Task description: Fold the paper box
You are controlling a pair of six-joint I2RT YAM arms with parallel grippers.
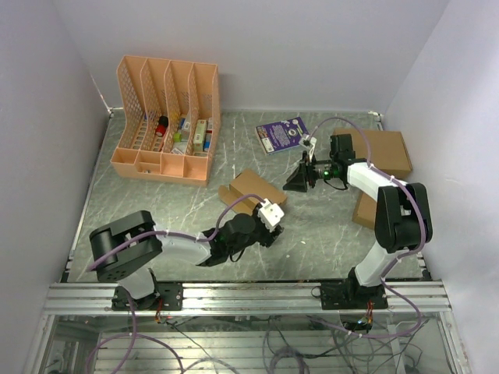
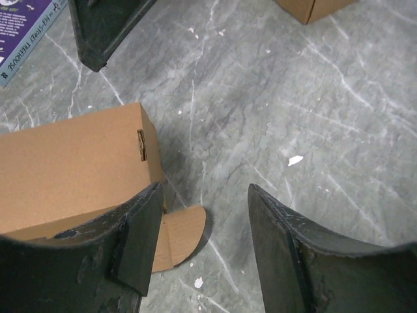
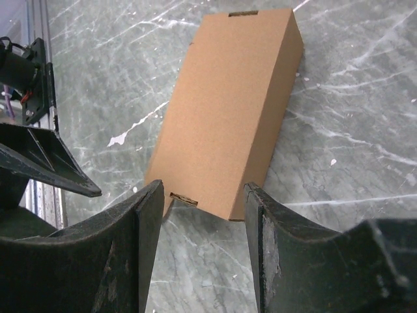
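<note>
The paper box (image 1: 253, 189) is a slim brown carton lying flat mid-table. In the left wrist view it (image 2: 71, 166) lies left of my open left gripper (image 2: 203, 212), and a rounded flap (image 2: 184, 233) sticks out of its near end onto the table. The left finger (image 2: 140, 241) sits beside that end; nothing is between the jaws. In the top view my left gripper (image 1: 271, 210) is at the box's near right corner. My right gripper (image 1: 291, 185) stands open just right of the box. Its wrist view shows the box (image 3: 234, 98) beyond the gripper (image 3: 203, 225), apart from it.
A peach desk organiser (image 1: 166, 117) with small items stands at the back left. A purple booklet (image 1: 282, 133) lies at the back centre. A larger brown cardboard box (image 1: 382, 152) and another small carton (image 1: 364, 210) lie under the right arm. Walls close in on both sides.
</note>
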